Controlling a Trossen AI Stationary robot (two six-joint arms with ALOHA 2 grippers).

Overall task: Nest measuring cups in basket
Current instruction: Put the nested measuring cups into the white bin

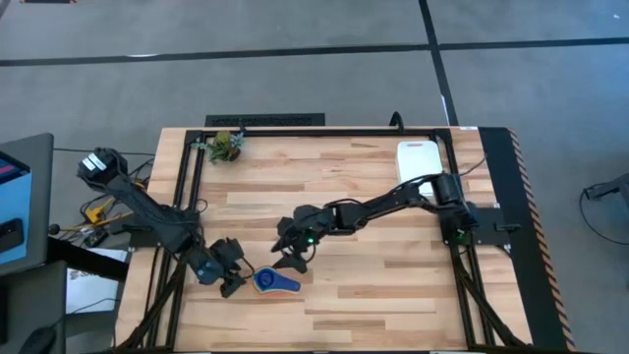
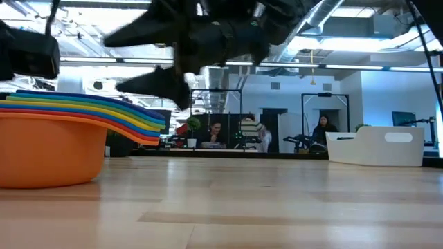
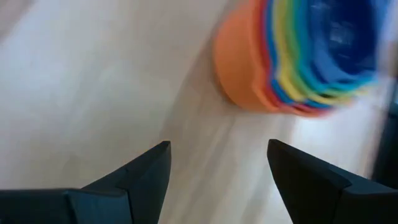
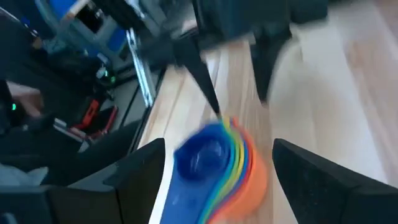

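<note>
Rainbow stack of measuring cups (image 1: 273, 282) between two spread claws.
Left gripper (image 1: 233, 274) at 9 o'clock, right gripper (image 1: 291, 252) at 1 (both empty); basket (image 1: 419, 158) well apart.

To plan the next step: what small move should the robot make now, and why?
Probably lower the right gripper onto the stack of cups and close. The cups are already nested but sit on the table, far from the white basket. Both grippers are open, with the left gripper beside the stack.

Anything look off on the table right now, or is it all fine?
One thing: the nested stack of coloured plastic measuring cups sits on bare wood at the table's near edge, while the white rectangular basket stands far off at the opposite corner. Both the left gripper and the right gripper are open beside the stack.
</note>
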